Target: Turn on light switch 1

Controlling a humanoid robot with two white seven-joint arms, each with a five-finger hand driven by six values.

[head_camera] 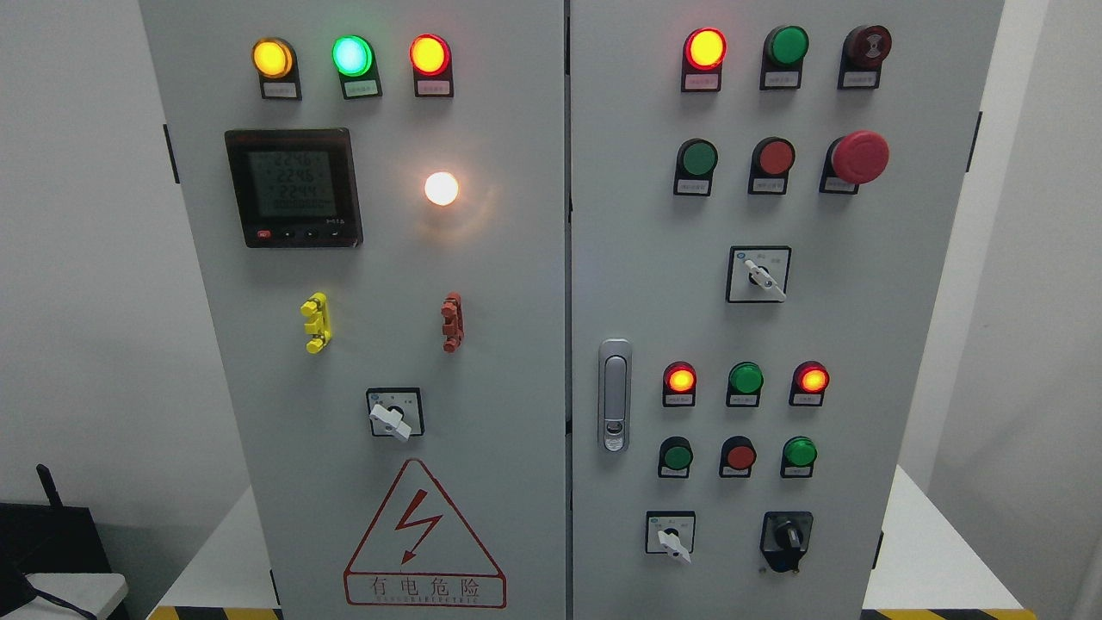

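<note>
On the pale surface (913, 551) stands a grey metal cabinet (516, 284) with two doors, filling most of the head view. Its left door carries three round lit lamps along the top, amber (272, 57), green (352, 54) and red (429, 54), then a square black meter (293, 188) with a dim screen and a small glowing white lamp (442, 189). Below sit a yellow plastic clip (316, 322), a red-brown clip (452, 322), and a rotary switch (395, 414) with a white knob tilted on a black-edged silver-grey square plate. A red-edged triangular warning sign (424, 538) with a lightning bolt is beneath it. The right door holds a silver oval latch handle (614, 394), many round red and green buttons, a red mushroom button (857, 158), and three more rotary switches. Which one is switch 1 cannot be told. Neither hand is visible, so their state cannot be told.
</note>
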